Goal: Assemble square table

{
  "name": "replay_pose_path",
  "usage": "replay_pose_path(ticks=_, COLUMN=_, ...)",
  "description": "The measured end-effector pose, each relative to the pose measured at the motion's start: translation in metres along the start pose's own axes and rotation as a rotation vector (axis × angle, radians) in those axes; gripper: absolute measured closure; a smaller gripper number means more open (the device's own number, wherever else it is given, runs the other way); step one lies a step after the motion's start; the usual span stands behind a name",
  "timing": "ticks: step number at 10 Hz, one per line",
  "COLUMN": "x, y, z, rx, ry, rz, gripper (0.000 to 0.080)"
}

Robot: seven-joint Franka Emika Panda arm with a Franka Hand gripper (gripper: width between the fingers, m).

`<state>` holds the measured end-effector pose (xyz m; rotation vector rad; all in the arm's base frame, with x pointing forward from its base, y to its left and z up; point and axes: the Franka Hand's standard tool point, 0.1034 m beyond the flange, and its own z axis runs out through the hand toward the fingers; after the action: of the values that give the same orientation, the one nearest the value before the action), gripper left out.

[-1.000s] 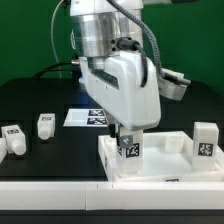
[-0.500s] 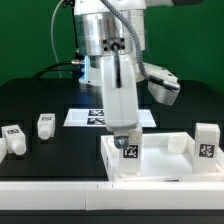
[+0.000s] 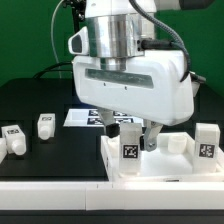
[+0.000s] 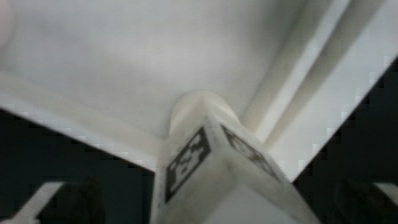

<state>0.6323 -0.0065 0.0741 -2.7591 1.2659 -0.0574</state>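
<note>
The square table's white top (image 3: 160,172) lies at the front right of the exterior view, and in the wrist view the top (image 4: 125,60) fills the background. One tagged white leg (image 3: 130,153) stands upright in the top's near left corner. My gripper (image 3: 131,136) hangs straight over that leg, open, with a finger on each side and apart from it. From the wrist, the leg (image 4: 214,165) rises between my dark fingers (image 4: 64,205), with the gripper (image 4: 222,208) holding nothing. A short, round white piece (image 3: 176,144) stands in the top's far corner.
Three loose legs (image 3: 45,124) (image 3: 14,139) lie on the black table at the exterior view's left. Another leg (image 3: 205,140) stands by the top's right edge. The marker board (image 3: 88,117) lies behind the top, partly hidden by my gripper.
My gripper has turned about its vertical axis over the leg and opened, letting go of it. The leg stays upright in the corner.
</note>
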Motion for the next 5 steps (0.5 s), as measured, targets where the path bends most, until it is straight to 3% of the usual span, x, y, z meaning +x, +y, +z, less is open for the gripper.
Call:
replay_pose_path(ticks=2, x=0.0004, y=-0.0005, z=0.0001, rx=-0.008, ry=0.009, rz=-0.214, gripper=0.0151)
replay_pose_path(ticks=4, x=-0.0062, y=-0.0097, z=-0.0011, rx=-0.021, ry=0.023, rz=-0.612, gripper=0.0151)
replay_pose_path(ticks=5, x=-0.0041, y=-0.0090, z=-0.0063, rx=-0.012, ry=0.034, rz=-0.615, gripper=0.0151)
